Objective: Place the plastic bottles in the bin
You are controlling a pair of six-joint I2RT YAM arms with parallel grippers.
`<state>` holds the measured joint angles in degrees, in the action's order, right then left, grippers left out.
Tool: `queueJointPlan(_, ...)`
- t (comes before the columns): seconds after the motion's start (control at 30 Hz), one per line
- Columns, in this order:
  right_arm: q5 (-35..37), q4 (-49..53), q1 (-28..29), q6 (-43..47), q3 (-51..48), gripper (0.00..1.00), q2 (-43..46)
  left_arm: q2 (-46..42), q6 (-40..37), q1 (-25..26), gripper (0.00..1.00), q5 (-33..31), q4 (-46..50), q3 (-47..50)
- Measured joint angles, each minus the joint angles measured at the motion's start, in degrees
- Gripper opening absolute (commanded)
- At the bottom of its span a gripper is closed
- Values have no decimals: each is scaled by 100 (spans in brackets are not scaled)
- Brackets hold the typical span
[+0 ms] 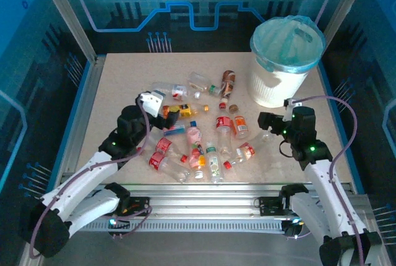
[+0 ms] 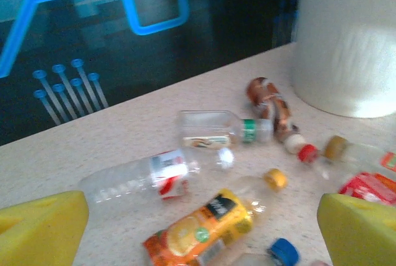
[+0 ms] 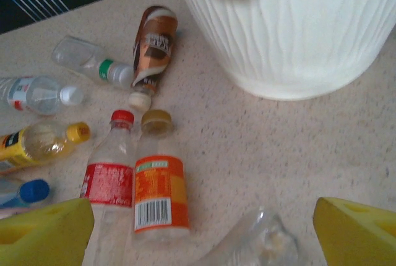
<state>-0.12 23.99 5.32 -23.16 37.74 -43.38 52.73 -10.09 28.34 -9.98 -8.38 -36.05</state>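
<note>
Several small plastic bottles (image 1: 218, 127) lie scattered on the speckled table, left of the bin (image 1: 286, 62), a white bucket with a light blue liner. My left gripper (image 1: 169, 116) is open high over the pile's left side; in the left wrist view its yellow fingertips (image 2: 41, 230) flank an orange-labelled bottle (image 2: 199, 227) without touching it. My right gripper (image 1: 267, 123) is open just below the bin. On the table in its wrist view lie an orange-labelled bottle (image 3: 159, 185), a red-labelled one (image 3: 109, 184) and a crumpled clear one (image 3: 255, 245). The bin's ribbed wall (image 3: 291, 25) stands close ahead.
A brown-labelled bottle (image 1: 228, 83) lies nearest the bin's left side, also in the left wrist view as the brown bottle (image 2: 267, 101). Clear bottles (image 2: 218, 128) lie behind the pile. Aluminium rails (image 1: 86, 86) border the table, with blue panels behind. Bare tabletop (image 1: 297, 148) lies below the bin.
</note>
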Motion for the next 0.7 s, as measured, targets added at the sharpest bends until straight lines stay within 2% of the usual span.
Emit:
queueJointPlan(0.3,-188,1213,26,-313,365,93,278,651,-13,1250,91,-122,654,-717)
queueJointPlan(0.53,-155,1971,26,-407,643,95,304,1683,76,2343,90,-308,1058,-1534)
queueJointPlan(0.7,-13,2361,24,-498,643,94,243,2415,127,2944,88,-328,1222,-1965)
